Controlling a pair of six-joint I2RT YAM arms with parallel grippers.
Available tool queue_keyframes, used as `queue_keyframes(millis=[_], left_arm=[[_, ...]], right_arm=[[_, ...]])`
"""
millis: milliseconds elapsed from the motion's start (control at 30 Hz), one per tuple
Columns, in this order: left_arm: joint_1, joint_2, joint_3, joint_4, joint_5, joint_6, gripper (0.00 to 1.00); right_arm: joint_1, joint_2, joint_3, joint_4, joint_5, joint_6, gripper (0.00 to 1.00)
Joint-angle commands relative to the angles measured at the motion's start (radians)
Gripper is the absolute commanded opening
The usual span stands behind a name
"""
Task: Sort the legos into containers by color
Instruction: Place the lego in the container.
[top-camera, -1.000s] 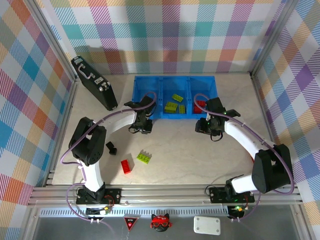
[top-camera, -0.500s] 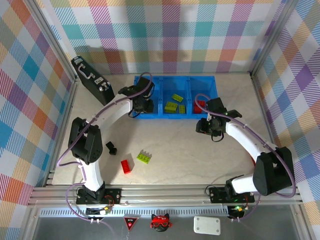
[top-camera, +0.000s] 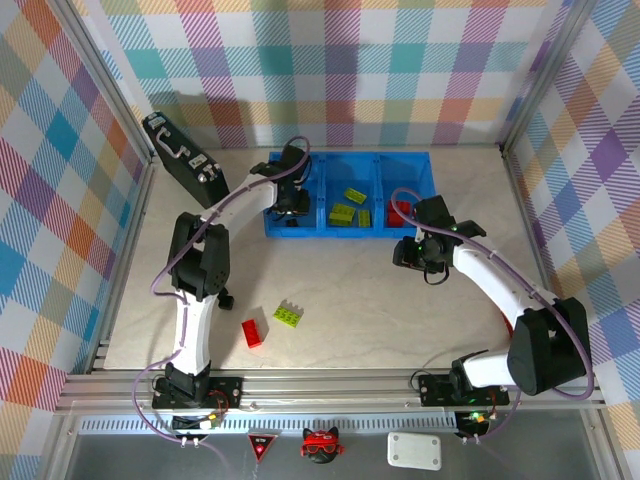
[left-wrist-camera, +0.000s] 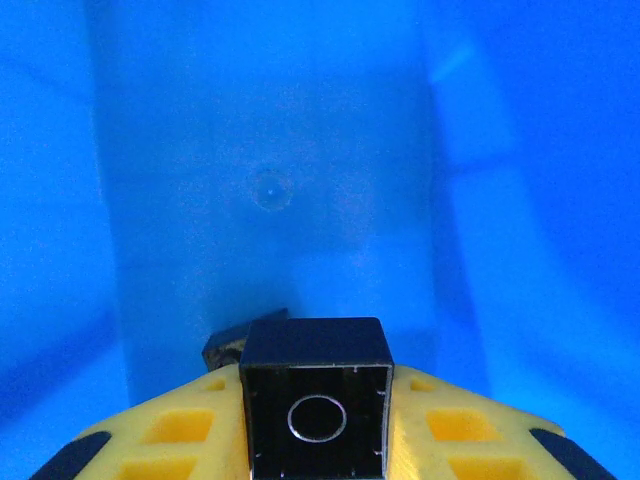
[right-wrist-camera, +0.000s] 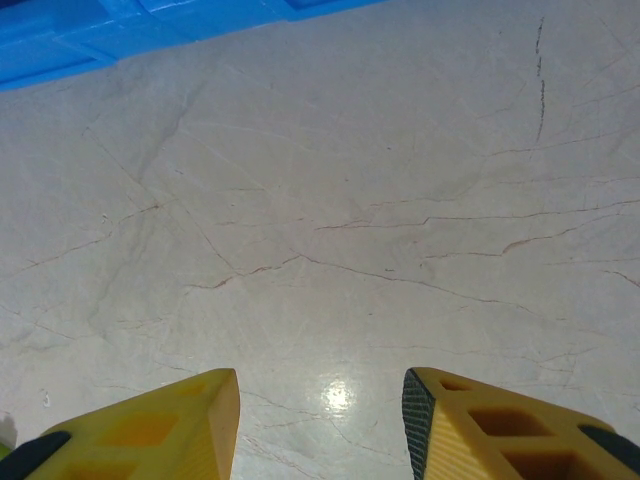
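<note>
In the top view, the left gripper (top-camera: 291, 205) is seen over the left compartment of the blue tray (top-camera: 320, 234). Green bricks (top-camera: 346, 211) lie in the middle compartment. The right gripper (top-camera: 412, 256) is held above the counter (top-camera: 400, 320), just in front of the tray. A loose green brick (top-camera: 289, 314) and a red brick (top-camera: 253, 333) are left on the counter, near each other.

In the left wrist view, a black cube (left-wrist-camera: 315, 400) is gripped between the yellow fingers (left-wrist-camera: 180, 430) of the left gripper (left-wrist-camera: 315, 425), above the tray floor (left-wrist-camera: 270, 150). A small dark piece (left-wrist-camera: 235, 345) is glimpsed behind it; what it is cannot be told.

In the right wrist view, the right gripper (right-wrist-camera: 320, 420) is seen open with nothing between its fingers, over bare counter (right-wrist-camera: 350, 220), the tray edge (right-wrist-camera: 90, 45) beyond.

The cube is judged light, stiff and smooth-sided, so it is likely to twist or slip if pinched off-centre. It is best taken by two opposite flat sides, as it is held here.
</note>
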Motion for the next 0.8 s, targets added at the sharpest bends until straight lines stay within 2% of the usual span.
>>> queue_keyframes(millis=[0,333,400,533,767], left_arm=[[0.019,0.044,0.050,0.028,0.001,0.014,0.32],[0.029,0.125,0.075,0.042,0.006,0.013,0.35],[0.029,0.126,0.075,0.046,0.008,0.011,0.38],[0.029,0.111,0.082,0.048,0.017,0.010,0.46],[0.029,0.041,0.093,0.036,0.030,0.009,0.48]], right_arm=[[-0.004,-0.005,-0.017,-0.008,-0.002,-0.001,0.49],[-0.004,-0.009,-0.027,-0.005,-0.002,-0.001,0.49],[-0.005,-0.014,-0.031,-0.007,0.001,0.000,0.49],[-0.004,-0.024,-0.037,-0.010,0.004,0.001,0.49],[-0.004,-0.036,-0.032,-0.017,0.007,0.005,0.49]])
